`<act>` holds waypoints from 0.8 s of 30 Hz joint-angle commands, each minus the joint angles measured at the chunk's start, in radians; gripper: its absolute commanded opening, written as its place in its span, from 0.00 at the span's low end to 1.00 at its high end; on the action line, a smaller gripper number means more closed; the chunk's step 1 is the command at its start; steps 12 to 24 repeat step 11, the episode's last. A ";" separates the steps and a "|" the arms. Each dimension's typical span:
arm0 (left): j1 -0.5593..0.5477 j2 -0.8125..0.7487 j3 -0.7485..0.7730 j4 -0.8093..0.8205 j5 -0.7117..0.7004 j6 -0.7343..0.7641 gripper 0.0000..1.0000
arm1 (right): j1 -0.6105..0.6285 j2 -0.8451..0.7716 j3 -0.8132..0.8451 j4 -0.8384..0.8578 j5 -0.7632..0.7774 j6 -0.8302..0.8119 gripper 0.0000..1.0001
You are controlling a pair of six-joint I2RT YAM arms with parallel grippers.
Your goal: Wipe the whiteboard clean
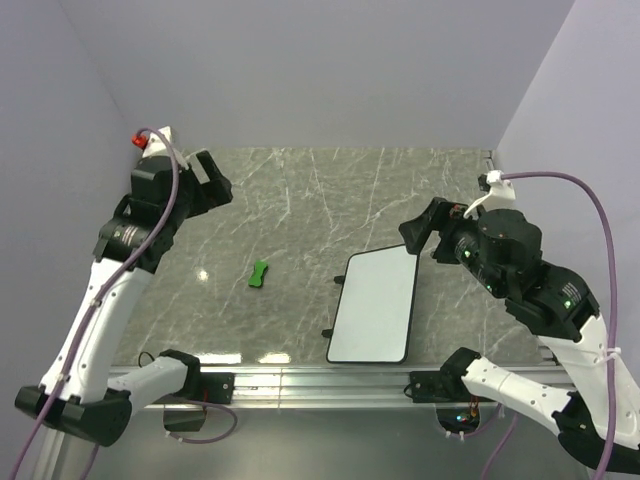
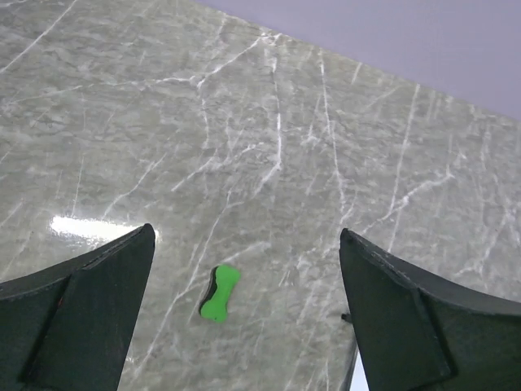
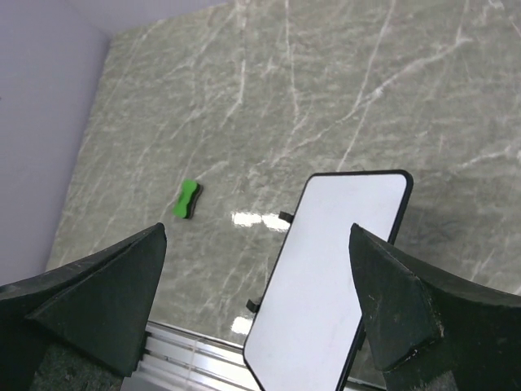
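Fingers of both arms are seen spread wide and empty from above: the left fingers (image 1: 210,180) are raised over the far left of the marble surface (image 1: 330,190). The right fingers (image 1: 424,232) are held by the far right corner of the whiteboard (image 1: 375,305), which lies flat near the front edge. A green eraser (image 1: 260,272) lies well apart to its left.

In the left wrist view, the eraser (image 2: 218,293) is framed between parted fingers (image 2: 81,326).

In the right wrist view, the white board (image 3: 326,277) is framed likewise.
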 commanded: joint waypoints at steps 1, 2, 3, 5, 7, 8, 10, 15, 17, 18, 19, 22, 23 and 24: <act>-0.001 -0.038 -0.038 -0.044 0.017 0.033 0.99 | 0.004 -0.002 0.060 0.064 -0.030 -0.051 1.00; 0.006 -0.044 -0.047 -0.044 0.033 0.018 0.99 | 0.004 0.007 0.069 0.062 -0.030 -0.053 1.00; 0.009 -0.048 -0.047 -0.047 0.035 0.014 0.99 | 0.004 0.015 0.072 0.054 -0.030 -0.051 1.00; 0.011 -0.053 -0.042 -0.064 0.026 0.014 0.99 | 0.004 0.038 0.083 0.047 -0.029 -0.054 1.00; 0.009 -0.055 -0.030 -0.068 0.014 0.020 0.99 | 0.004 0.048 0.092 0.034 -0.030 -0.062 1.00; 0.009 -0.056 -0.029 -0.067 0.011 0.024 1.00 | 0.004 0.050 0.078 0.045 -0.044 -0.068 1.00; 0.011 -0.050 -0.030 -0.059 0.006 0.022 0.99 | 0.004 0.064 0.078 0.039 -0.040 -0.076 1.00; 0.009 -0.045 -0.035 -0.048 -0.003 0.028 0.99 | 0.004 0.079 0.087 0.030 -0.026 -0.076 1.00; 0.009 -0.045 -0.035 -0.048 -0.003 0.028 0.99 | 0.004 0.079 0.087 0.030 -0.026 -0.076 1.00; 0.009 -0.045 -0.035 -0.048 -0.003 0.028 0.99 | 0.004 0.079 0.087 0.030 -0.026 -0.076 1.00; 0.009 -0.045 -0.035 -0.048 -0.003 0.028 0.99 | 0.004 0.079 0.087 0.030 -0.026 -0.076 1.00; 0.009 -0.045 -0.035 -0.048 -0.003 0.028 0.99 | 0.004 0.079 0.087 0.030 -0.026 -0.076 1.00; 0.009 -0.045 -0.035 -0.048 -0.003 0.028 0.99 | 0.004 0.079 0.087 0.030 -0.026 -0.076 1.00; 0.009 -0.045 -0.035 -0.048 -0.003 0.028 0.99 | 0.004 0.079 0.087 0.030 -0.026 -0.076 1.00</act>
